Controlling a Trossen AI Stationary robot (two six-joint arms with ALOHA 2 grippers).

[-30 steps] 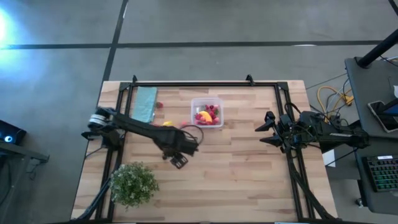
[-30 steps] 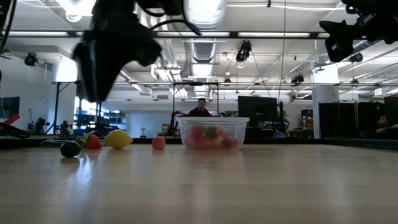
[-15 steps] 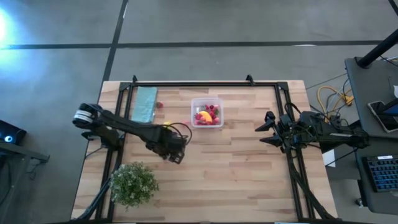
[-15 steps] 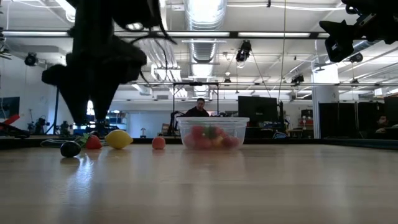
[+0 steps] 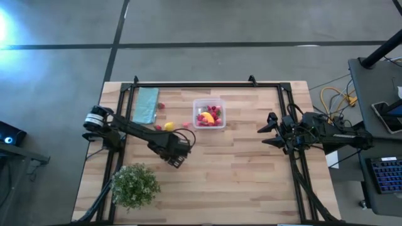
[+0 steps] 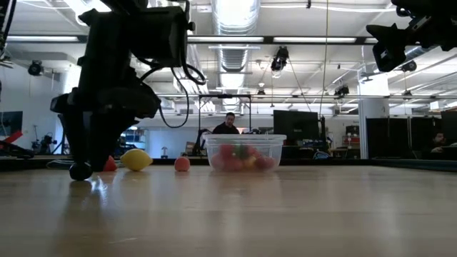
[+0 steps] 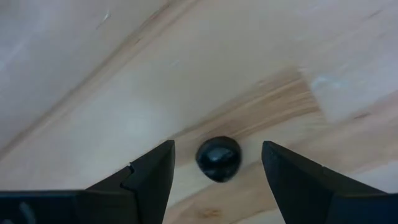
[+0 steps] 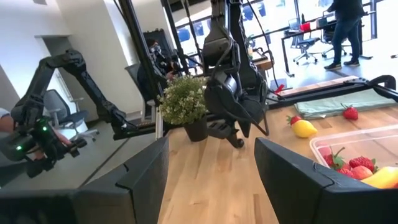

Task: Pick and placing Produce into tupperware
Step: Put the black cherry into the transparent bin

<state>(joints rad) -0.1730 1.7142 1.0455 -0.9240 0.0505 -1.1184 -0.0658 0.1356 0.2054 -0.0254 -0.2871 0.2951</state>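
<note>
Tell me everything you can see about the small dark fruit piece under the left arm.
The dark piece is small, round, glossy and near black, like smooth plastic. It rests on the bare wooden table, apart from the other produce. The left gripper hangs over it, open, one finger on either side, neither touching it.

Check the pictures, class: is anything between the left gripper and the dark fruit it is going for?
Nothing visible is. The left gripper hangs over the dark fruit, which lies on bare table between its open fingers. The right gripper waits at the table's right side.
</note>
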